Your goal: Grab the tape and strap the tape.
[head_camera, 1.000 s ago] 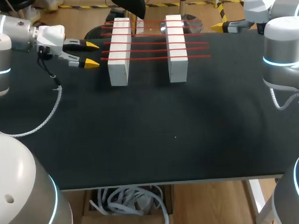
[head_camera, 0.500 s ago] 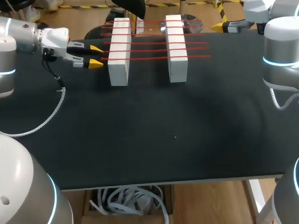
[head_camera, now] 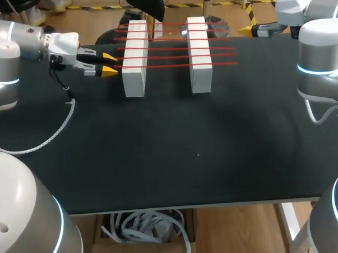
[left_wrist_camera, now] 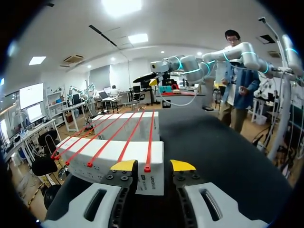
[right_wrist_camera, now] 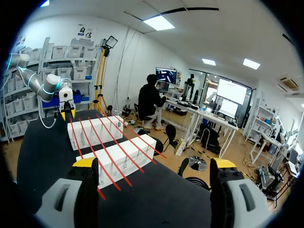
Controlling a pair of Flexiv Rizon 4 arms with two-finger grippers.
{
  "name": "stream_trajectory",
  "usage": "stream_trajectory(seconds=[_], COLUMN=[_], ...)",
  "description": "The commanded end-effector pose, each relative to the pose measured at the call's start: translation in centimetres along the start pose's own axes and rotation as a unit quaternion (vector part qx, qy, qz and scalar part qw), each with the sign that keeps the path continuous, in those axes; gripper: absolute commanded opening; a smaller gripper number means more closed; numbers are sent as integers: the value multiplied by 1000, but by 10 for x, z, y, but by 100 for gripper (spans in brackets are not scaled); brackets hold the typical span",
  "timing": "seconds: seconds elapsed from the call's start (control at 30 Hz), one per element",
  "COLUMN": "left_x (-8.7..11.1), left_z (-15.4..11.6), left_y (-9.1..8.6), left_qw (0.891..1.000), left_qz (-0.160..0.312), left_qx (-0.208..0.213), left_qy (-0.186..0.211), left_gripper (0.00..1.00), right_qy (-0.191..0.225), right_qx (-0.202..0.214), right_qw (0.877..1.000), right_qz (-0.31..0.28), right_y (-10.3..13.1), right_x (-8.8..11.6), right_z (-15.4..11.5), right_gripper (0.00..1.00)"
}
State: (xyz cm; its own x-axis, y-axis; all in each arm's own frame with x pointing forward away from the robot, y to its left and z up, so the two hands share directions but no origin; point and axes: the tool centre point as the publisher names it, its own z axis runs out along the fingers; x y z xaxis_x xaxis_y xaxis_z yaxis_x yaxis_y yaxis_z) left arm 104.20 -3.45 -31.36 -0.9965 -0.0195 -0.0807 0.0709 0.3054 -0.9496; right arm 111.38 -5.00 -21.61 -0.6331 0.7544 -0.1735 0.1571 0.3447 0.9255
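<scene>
while spread to either side of the nearest red tape (left_wrist_camera: 149, 142) at its tab end, pinching nothing yet with the left gripper (left_wrist_camera: 153, 165). stretched across two white blocks (head_camera: 134, 66). beware closing too deep and nipping the block's edge, or too shallow and slipping off the short tab. beware dragging the block on the pull. wide apart too on the right gripper (right_wrist_camera: 155, 164), well clear of the blocks.

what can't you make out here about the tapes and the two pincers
- Head view: the right pincer shows one yellow tip; its own finger hides the other.
- Left wrist view: the nearest red tape ends between the tips of the left pincer; whether it touches either is unclear.
- All views: how the tapes fasten to the white blocks is too small.
</scene>
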Motion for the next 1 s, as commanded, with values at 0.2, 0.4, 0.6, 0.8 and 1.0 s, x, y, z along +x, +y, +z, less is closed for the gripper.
stream_trajectory(seconds=[0.2,0.4,0.6,0.8,1.0], left_x=[-7,-6,-5,-5,-5], left_z=[2,2,3,3,4], left_y=[5,7,7,8,9], left_qw=[1000,1000,1000,1000,1000], left_qz=[0,-3,-4,-5,-6], left_qx=[6,8,11,11,12], left_qy=[6,8,7,9,8], left_gripper=[24,17,12,20,14], right_qy=[0,0,0,0,0], right_qx=[0,0,0,0,0], right_qw=[1000,1000,1000,1000,1000], right_qz=[0,0,0,0,0], right_y=[0,0,0,0,0], right_x=[0,0,0,0,0], right_z=[0,0,0,0,0], right_gripper=[100,100,100,100,100])
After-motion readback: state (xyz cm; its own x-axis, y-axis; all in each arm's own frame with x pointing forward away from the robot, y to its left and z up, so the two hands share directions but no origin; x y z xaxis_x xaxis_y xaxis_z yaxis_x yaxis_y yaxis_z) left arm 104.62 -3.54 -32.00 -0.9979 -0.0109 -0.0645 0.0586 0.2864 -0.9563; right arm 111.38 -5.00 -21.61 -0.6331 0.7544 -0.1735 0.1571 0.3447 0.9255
